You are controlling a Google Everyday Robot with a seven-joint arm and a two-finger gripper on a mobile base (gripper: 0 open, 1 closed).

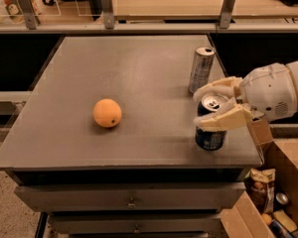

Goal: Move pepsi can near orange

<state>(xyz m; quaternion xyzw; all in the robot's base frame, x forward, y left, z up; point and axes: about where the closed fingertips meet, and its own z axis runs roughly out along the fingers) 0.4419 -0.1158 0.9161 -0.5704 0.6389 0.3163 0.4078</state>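
cardboard up front, then pepsi can [210, 138] gripped at front right of grey table [139, 68].
nearest, logged cardboard box [283, 182] on floor at lower right. next, found pepsi can upright near table's front edge, gripper [201, 108] in from right, fingers closed on its upper half, one in front, one behind. noted orange [108, 113] well apart to left. farthest, saw slim silver can [202, 69] upright just behind gripper.
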